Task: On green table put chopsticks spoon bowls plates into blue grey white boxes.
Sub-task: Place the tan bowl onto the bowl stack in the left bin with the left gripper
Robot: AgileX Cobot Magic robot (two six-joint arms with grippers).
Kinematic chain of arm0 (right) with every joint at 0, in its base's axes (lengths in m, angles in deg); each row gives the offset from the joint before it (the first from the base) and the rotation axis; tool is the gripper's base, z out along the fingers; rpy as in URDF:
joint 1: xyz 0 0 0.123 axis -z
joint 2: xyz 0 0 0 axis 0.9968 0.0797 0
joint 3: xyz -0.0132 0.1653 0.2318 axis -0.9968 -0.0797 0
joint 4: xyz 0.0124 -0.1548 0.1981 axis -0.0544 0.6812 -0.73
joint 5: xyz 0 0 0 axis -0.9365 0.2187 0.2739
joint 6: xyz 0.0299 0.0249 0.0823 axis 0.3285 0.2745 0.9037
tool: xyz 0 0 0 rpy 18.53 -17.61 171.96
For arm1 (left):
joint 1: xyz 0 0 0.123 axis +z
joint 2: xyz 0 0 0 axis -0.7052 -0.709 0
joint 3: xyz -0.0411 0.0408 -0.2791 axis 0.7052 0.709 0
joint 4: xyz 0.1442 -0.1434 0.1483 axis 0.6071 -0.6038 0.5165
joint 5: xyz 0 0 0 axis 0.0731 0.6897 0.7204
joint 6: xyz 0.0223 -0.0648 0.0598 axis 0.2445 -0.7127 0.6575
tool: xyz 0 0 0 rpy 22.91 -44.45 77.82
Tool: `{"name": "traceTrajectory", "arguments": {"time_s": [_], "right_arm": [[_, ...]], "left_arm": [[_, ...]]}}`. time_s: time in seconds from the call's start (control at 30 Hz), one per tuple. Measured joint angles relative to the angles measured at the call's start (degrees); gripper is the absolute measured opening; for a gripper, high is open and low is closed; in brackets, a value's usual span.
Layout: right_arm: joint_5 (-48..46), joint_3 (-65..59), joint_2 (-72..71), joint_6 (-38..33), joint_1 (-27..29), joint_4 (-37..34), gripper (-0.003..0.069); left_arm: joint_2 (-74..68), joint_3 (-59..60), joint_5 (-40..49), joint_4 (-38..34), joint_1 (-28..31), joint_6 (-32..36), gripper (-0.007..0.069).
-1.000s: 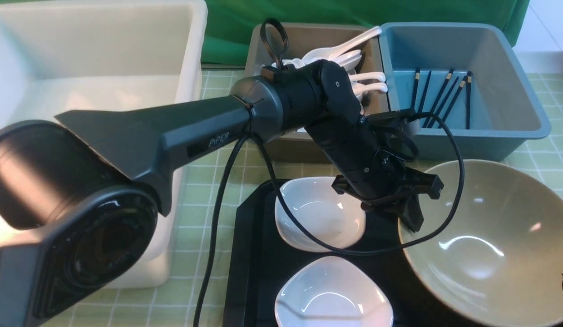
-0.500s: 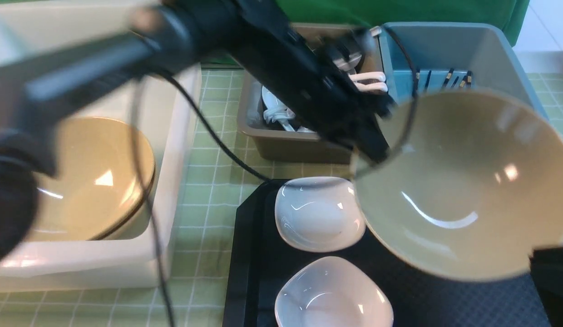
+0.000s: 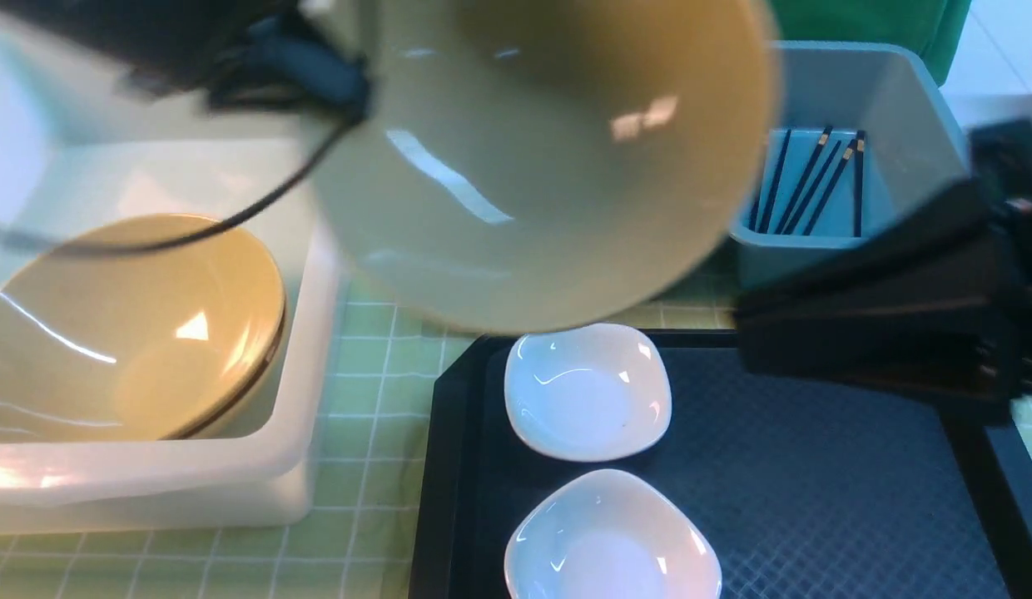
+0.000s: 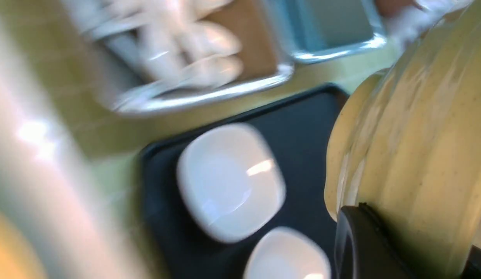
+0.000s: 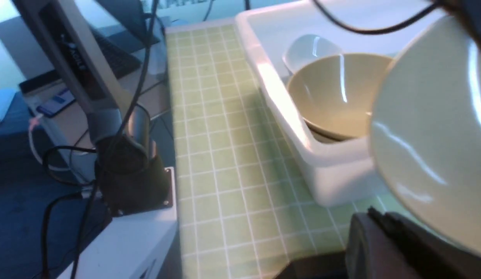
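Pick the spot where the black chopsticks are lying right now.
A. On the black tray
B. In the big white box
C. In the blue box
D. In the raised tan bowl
C: the chopsticks lie together on the floor of the blue box, as the front view shows.

Glossy bowl (image 3: pixel 524 166), matt textured black tray (image 3: pixel 816 499)
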Motion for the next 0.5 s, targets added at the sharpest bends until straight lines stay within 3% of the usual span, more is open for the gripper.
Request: {"name": "traceTrajectory", "arguments": {"time_s": [0.03,0.1,0.13,0.27,0.37,0.5], "right_arm": [[0.1,0.4,0.3,-0.1,-0.7,0.0,0.0036],[4.0,3.3,3.6,0.1,-6.4,1.7,0.0036],[4.4,3.7,3.8,0.5,-7.4,2.3,0.0036],[13.3,7.0,8.6,6.3,-15.9,11.3,0.0036],[14.1,8.1,10.9,9.6,-17.8,14.6,0.0034],[14.0,8.2,13.7,13.2,-18.4,17.7,0.0021]], "left_arm": [[0.8,1.3,0.0,0.0,0.6,0.1,0.0016],[5.3,9.4,0.2,-0.1,10.0,0.6,0.0016],[5.9,10.4,0.3,-0.1,10.7,0.7,0.0016],[9.5,16.4,-0.2,-0.9,24.7,0.6,0.0016],[9.6,16.3,-1.3,-0.2,29.0,-1.0,0.0016],[7.2,13.2,-1.1,7.7,32.6,-4.7,0.0016]]}}
